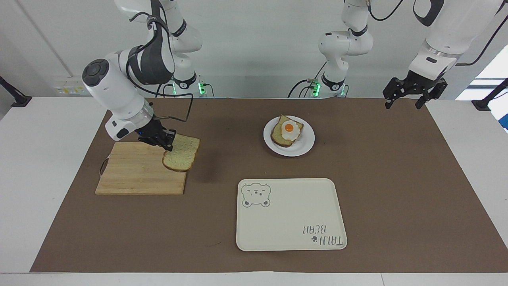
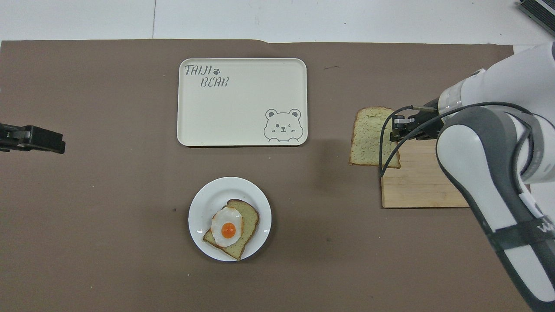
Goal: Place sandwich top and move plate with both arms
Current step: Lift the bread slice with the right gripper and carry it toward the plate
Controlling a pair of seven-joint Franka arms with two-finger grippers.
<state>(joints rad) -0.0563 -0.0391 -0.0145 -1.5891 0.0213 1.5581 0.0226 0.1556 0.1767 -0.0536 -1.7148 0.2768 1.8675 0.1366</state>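
Observation:
The sandwich top (image 1: 180,153) (image 2: 370,136), a plain speckled slice, hangs in the air over the edge of the wooden board that faces the plate. My right gripper (image 1: 166,143) (image 2: 395,130) is shut on its crust. The white plate (image 1: 305,145) (image 2: 208,199) sits mid-table, nearer to the robots than the tray, and carries a bread slice with a fried egg (image 1: 287,131) (image 2: 232,229). My left gripper (image 1: 403,105) (image 2: 52,141) waits open and raised over the mat's edge at the left arm's end, holding nothing.
A wooden cutting board (image 1: 135,171) (image 2: 425,186) lies at the right arm's end, bare now. A cream tray with a bear print (image 1: 289,214) (image 2: 240,102) lies farther from the robots than the plate. Brown mat covers the table.

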